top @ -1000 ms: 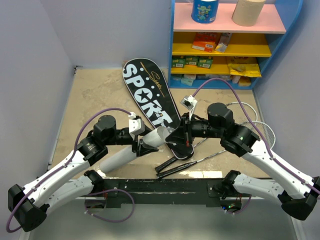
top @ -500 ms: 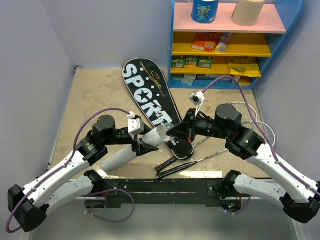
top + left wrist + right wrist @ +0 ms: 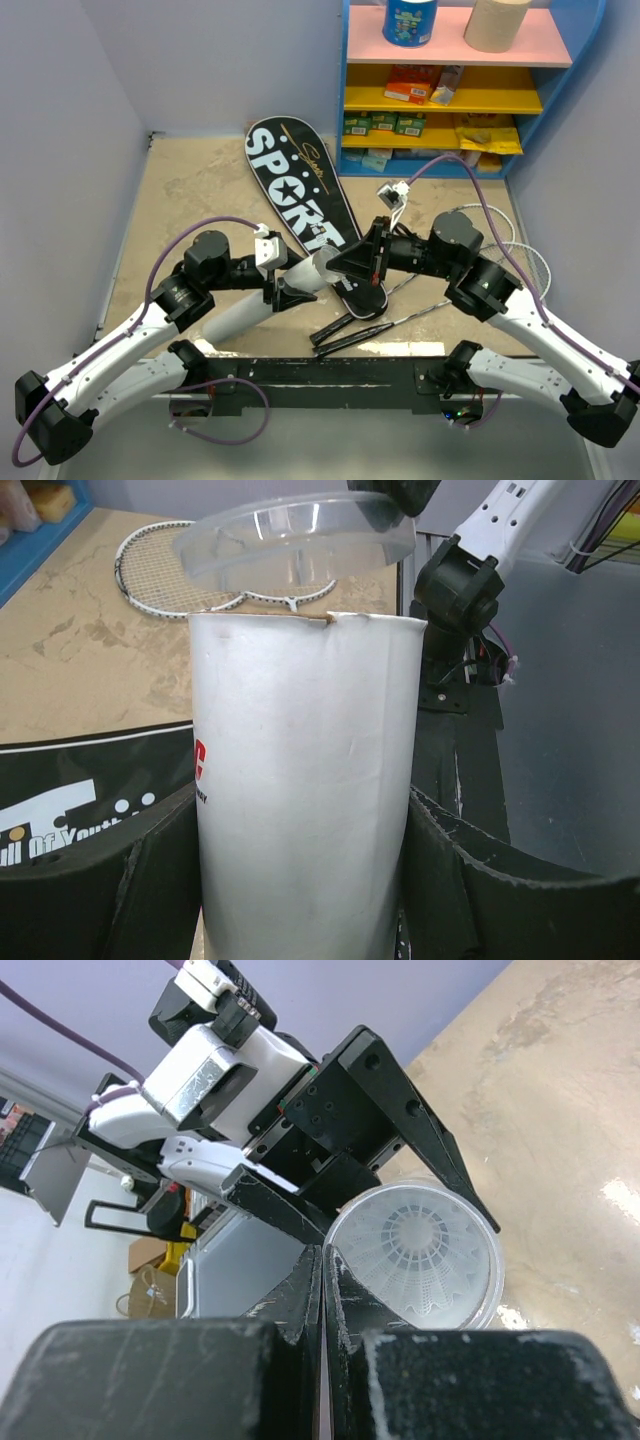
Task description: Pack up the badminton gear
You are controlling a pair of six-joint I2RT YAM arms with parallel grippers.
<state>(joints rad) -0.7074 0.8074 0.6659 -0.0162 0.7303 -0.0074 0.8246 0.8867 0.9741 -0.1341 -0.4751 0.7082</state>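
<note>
My left gripper [image 3: 285, 292] is shut on the long white tube [image 3: 245, 310], holding it slanted with its open end up and to the right. In the left wrist view the tube [image 3: 305, 780] fills the gap between my fingers. My right gripper [image 3: 345, 265] is shut on the rim of a clear plastic lid [image 3: 295, 535] held at the tube's mouth. Through the lid [image 3: 470, 1290] a white shuttlecock [image 3: 415, 1245] shows inside the tube. The black SPORT bag [image 3: 300, 195] lies behind. Two rackets lie with handles [image 3: 345, 330] near the front and heads [image 3: 170, 575] to the right.
A blue shelf unit [image 3: 345, 90] with boxes stands at the back right; a blue-wrapped roll [image 3: 410, 22] and a beige roll [image 3: 497, 24] sit on top. Purple and white cables [image 3: 470, 185] loop over the right arm. Walls close the left and back.
My right wrist has risen a little and tilted, bringing the clear lid against the tube's open end. The left arm and tube have stayed put.
</note>
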